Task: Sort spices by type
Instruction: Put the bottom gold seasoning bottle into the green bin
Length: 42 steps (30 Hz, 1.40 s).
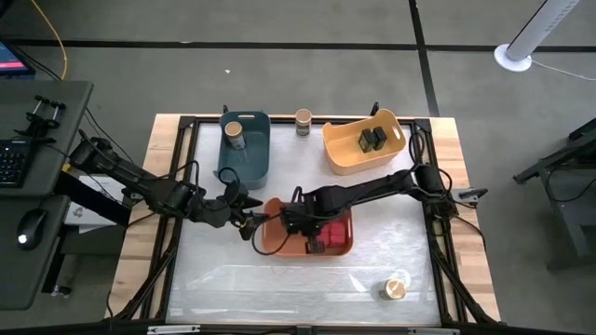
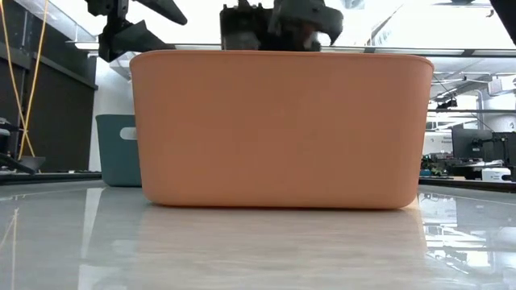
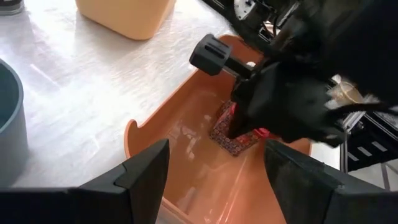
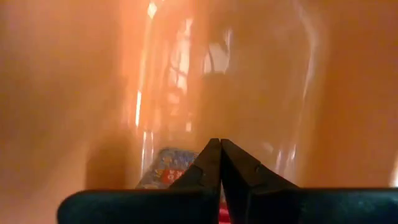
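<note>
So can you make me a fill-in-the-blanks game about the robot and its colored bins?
1. The right gripper reaches down into the ____ bin.
2. The two dark blocky containers sit in the ____ bin.
3. The blue bin holds one round jar with a ____ lid.
4. The left gripper, hovering beside the orange bin, has its fingers ____.

Missing words: orange; yellow; tan; open
</note>
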Tool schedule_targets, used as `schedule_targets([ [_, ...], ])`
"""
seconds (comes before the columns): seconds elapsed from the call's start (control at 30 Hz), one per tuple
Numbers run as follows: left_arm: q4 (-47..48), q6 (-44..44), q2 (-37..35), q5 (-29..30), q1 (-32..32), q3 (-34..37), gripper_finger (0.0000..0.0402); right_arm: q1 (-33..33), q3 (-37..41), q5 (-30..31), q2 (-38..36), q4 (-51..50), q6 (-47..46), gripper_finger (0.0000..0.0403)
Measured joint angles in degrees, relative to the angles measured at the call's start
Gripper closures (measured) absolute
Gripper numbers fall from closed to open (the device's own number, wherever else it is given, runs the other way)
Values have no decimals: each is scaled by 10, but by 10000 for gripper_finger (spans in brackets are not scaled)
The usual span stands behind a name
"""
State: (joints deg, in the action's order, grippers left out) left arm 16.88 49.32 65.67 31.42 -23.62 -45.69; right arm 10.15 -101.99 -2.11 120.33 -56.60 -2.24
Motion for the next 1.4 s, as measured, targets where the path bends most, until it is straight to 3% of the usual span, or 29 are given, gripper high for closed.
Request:
schedule_targets([
  [0.3,1,-54,-92,12,23,-10,157,-16,-41,59,-68,-27,71,403],
  [0.47,0,-101,-154,39,64,-14,157,-47,-41,81,-123,-65,37,403],
  [0.63,22,-140,-175,8,117,-14,157,-55,-41,76,-170,-124,-29,403],
  [0.77,28,-196,-164,-65,175,-13,157,-21,-41,62,-196,-183,-136,403],
  [0.87,26,-240,-148,-156,225,-12,157,20,-41,62,-203,-196,-238,403],
  [1.1,0,-340,-114,-309,332,-12,157,138,-41,65,-198,-203,-531,389],
  [1.23,-30,-342,-96,-384,375,-12,157,198,-41,66,-198,-222,-664,335],
  [1.4,-56,-308,-81,-429,394,-12,157,261,-41,62,-196,-239,-797,228],
])
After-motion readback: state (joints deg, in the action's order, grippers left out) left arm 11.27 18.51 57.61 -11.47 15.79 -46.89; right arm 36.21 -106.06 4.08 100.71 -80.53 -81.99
